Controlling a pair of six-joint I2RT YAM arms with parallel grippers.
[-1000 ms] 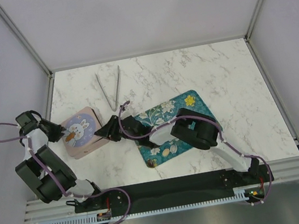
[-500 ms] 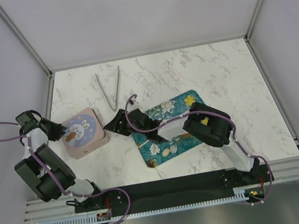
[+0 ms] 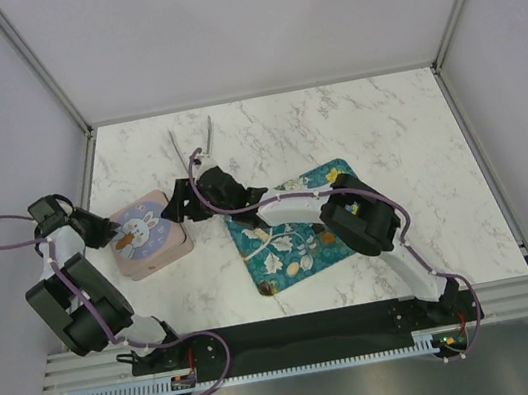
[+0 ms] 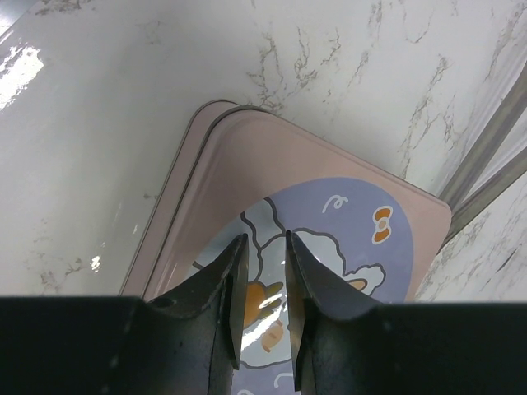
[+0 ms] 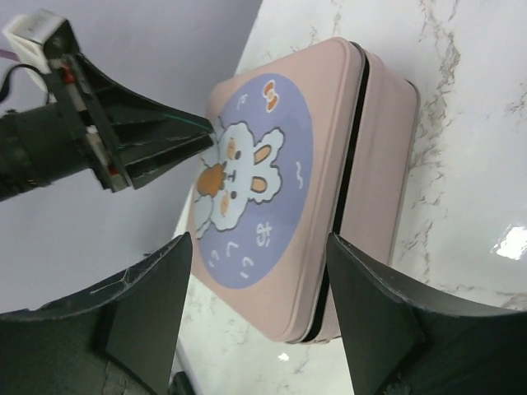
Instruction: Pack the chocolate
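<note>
The chocolate [image 3: 299,265] shows as small pale pieces at the near left corner of the teal tray [image 3: 342,176]. A pink bunny-print tin [image 3: 149,239] lies left of the tray with its lid on. My left gripper [image 3: 104,230] is shut and empty, its tips over the printed lid [image 4: 329,206]. In its own view that left gripper [image 4: 265,236] shows only a thin slit between the fingers. My right gripper [image 3: 176,204] stands open at the tin's right far corner. In its wrist view the right gripper [image 5: 259,239] spans the tin [image 5: 272,90] without touching it.
Metal tongs [image 3: 177,143] lie on the marble behind the tin, partly hidden by the right arm. The right arm reaches across the teal tray's far left part. The enclosure's left wall stands close behind the left gripper [image 5: 165,140].
My right gripper has moved slightly farther back beside the tin, up to the tin's corner, and has opened wider. The left gripper stays on the lid.
</note>
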